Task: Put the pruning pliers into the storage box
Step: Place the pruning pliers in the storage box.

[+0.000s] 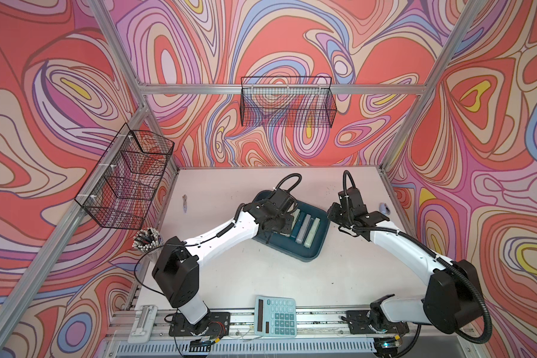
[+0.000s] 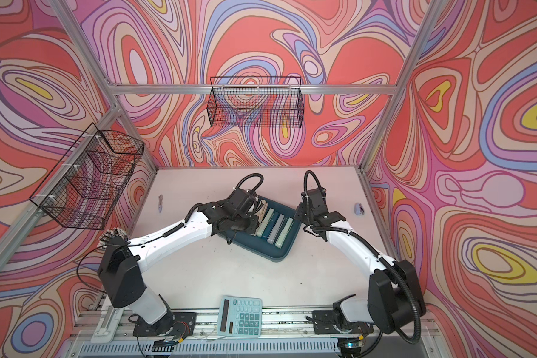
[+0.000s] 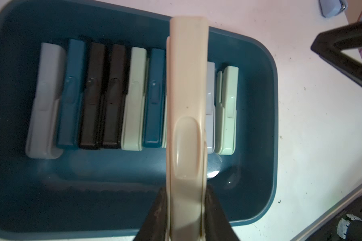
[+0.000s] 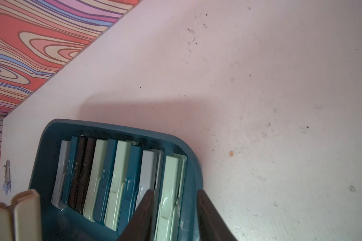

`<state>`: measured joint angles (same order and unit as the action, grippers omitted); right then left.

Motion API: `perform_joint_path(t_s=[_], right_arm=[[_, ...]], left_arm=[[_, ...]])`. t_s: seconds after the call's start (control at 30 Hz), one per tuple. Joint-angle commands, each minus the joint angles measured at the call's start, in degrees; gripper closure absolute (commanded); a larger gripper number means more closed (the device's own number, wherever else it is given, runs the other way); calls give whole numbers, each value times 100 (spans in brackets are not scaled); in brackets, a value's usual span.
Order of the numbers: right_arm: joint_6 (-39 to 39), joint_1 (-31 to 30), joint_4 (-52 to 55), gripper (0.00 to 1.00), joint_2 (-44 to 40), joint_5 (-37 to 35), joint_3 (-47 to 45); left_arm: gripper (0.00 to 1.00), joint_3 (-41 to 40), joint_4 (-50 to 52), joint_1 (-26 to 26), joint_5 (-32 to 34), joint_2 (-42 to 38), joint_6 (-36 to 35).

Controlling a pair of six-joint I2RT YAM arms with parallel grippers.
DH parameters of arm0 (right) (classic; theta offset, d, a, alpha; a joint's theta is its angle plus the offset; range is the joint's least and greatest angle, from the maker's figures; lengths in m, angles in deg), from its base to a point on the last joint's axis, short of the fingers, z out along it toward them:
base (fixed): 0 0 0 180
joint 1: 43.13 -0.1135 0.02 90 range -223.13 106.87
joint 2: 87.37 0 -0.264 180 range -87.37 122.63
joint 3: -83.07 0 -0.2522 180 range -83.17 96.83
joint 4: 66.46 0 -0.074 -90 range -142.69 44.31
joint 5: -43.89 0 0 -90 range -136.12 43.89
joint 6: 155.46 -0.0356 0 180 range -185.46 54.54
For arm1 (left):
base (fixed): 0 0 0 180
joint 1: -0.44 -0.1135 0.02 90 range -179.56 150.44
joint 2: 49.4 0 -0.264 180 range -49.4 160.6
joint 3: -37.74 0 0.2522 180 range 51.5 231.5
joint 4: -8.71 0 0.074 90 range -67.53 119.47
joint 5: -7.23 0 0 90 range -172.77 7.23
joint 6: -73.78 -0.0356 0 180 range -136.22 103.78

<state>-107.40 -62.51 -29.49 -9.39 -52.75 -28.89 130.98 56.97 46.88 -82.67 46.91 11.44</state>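
Pruning pliers (image 3: 134,100) nearly boxed, one aloft

On the desk (image 3: 313,116), the storage box (image 3: 257,129) holds them in a tight row. Left gripper (image 3: 186,189) jaws pinch a beige pair (image 3: 186,83) above it; dropped here, it could land askew atop the others. Right gripper (image 4: 175,191) jaws hang parted, empty.

Top views: looking down from high over the front edge of the bench (image 1: 248,279). Wrist views: close over the box (image 3: 259,135), sharing its row of pliers (image 3: 134,98).
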Motion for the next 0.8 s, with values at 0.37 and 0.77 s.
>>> perform_joint_path(t_s=[0.37,0.77], right_arm=[[-22,243,-16,64,-214,72,-326],[64,430,25,64,-398,107,-509]], left_arm=[[90,822,-62,504,-445,986,281],[90,1267,-22,579,-677,1629,222]])
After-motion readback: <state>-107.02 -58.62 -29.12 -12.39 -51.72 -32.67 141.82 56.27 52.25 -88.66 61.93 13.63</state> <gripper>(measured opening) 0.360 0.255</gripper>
